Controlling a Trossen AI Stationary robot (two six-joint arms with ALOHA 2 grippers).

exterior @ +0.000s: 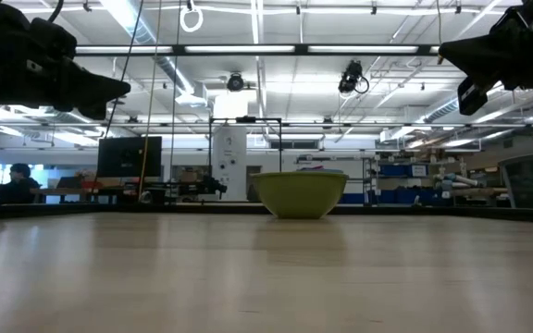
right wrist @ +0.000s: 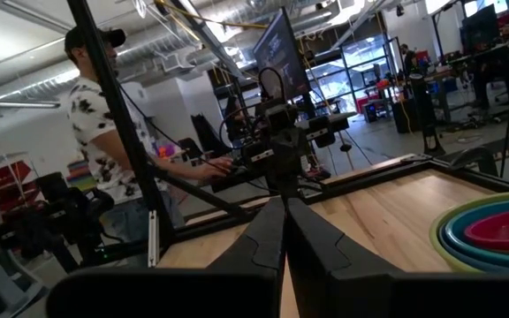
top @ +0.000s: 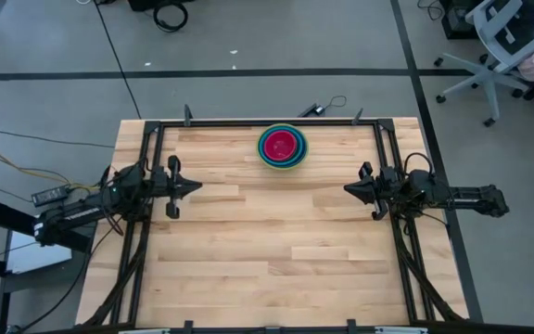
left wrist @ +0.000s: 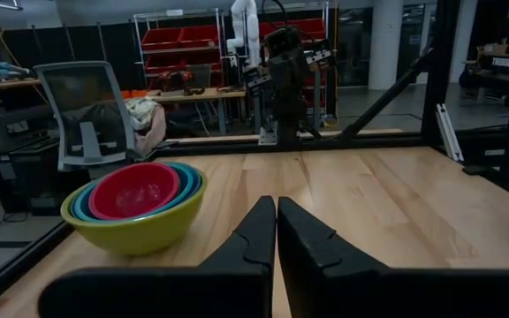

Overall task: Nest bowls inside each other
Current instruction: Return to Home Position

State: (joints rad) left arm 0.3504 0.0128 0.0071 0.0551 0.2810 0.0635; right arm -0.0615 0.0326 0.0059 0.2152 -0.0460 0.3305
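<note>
The bowls (top: 283,147) stand as one nested stack near the table's far edge, a little right of its middle: olive-green outermost, blue ones inside, magenta-red innermost (left wrist: 136,189). The stack rests on the olive bowl's base (exterior: 299,195). My left gripper (top: 197,186) is shut and hovers at the table's left side, pointing level toward the middle. My right gripper (top: 349,189) is shut and hovers at the right side, pointing toward the middle. Both are well clear of the stack and hold nothing.
A dark metal frame (top: 248,122) runs along the table's far edge and both sides. Bare wood (top: 276,250) stretches between the arms and toward the near edge. A person (right wrist: 104,132) stands beyond the table's left side.
</note>
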